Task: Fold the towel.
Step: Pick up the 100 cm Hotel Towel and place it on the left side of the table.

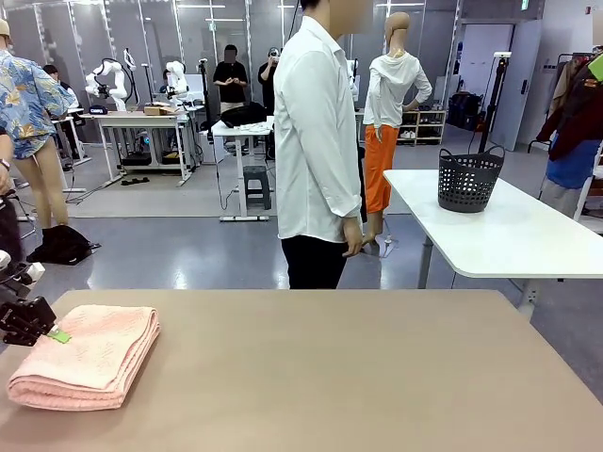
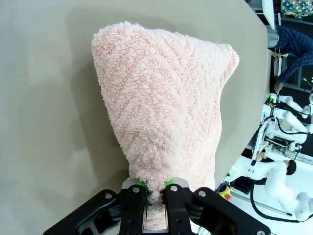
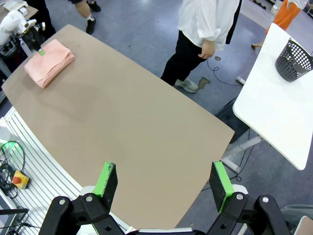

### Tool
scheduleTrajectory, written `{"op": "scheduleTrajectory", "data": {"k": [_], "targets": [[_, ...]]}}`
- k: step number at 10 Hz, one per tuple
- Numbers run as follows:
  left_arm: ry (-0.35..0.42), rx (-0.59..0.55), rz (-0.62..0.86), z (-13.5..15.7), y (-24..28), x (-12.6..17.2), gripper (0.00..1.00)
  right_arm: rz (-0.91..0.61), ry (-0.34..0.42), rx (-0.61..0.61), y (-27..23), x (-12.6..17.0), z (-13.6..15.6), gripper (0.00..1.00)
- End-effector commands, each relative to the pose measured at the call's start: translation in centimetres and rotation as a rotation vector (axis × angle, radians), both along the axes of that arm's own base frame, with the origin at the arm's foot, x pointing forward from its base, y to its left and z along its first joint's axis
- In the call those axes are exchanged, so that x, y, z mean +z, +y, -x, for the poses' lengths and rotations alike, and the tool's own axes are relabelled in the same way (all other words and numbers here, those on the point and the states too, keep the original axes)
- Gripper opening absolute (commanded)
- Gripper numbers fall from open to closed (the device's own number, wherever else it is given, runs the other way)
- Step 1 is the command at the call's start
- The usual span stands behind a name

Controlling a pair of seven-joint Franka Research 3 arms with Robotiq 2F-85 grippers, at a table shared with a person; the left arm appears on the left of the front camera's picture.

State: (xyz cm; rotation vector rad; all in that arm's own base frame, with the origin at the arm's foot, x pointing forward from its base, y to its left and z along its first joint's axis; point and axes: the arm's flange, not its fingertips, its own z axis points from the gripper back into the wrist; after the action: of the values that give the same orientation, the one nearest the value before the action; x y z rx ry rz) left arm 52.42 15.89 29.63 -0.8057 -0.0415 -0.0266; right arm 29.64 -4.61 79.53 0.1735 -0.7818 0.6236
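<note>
The salmon-pink towel (image 1: 85, 358) lies folded into a thick stack at the near left corner of the tan table (image 1: 377, 377). My left gripper (image 1: 57, 334) is at the towel's left edge. In the left wrist view its green pads (image 2: 142, 185) stand close together, and a tuft of the towel's (image 2: 166, 107) near edge is pinched between them. My right gripper (image 3: 164, 183) hangs open high over the table with nothing between its fingers. From there the towel (image 3: 49, 61) and the left gripper (image 3: 39, 49) show far off at the table's corner.
A person (image 1: 316, 141) in a white shirt stands at the table's far edge, arms down. A dark perforated basket (image 1: 468, 179) sits on a separate white table (image 1: 509, 245) behind to the right. The tan table right of the towel is bare.
</note>
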Motion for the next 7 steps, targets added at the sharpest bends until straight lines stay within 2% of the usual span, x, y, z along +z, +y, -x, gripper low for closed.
{"op": "scheduleTrajectory", "data": {"k": [1, 2, 3, 4, 5, 7], "targets": [[-0.062, 0.008, 0.002, 0.3, 0.7, 1.5, 0.61, 0.001, 0.000, 0.001, 0.0, 0.1, 0.1, 0.95], [-0.079, 0.035, 0.004, 0.6, 1.3, 2.4, 0.61, 0.001, 0.000, 0.001, 0.0, 0.1, 0.1, 0.95], [-0.074, 0.055, -0.009, 0.8, 1.7, 2.8, 1.00, 0.001, 0.000, 0.001, 0.0, 0.1, 0.1, 0.95], [-0.079, 0.066, -0.014, 1.1, 2.0, 3.4, 0.63, 0.001, 0.000, 0.001, 0.0, 0.1, 0.1, 0.95], [-0.097, 0.066, -0.039, 1.6, 2.2, 4.2, 1.00, 0.001, 0.000, 0.001, 0.0, 0.1, 0.1, 0.95], [-0.181, 0.113, -0.125, 2.4, 3.3, 6.8, 1.00, 0.001, 0.000, 0.001, 0.0, 0.1, 0.1, 0.95]]}}
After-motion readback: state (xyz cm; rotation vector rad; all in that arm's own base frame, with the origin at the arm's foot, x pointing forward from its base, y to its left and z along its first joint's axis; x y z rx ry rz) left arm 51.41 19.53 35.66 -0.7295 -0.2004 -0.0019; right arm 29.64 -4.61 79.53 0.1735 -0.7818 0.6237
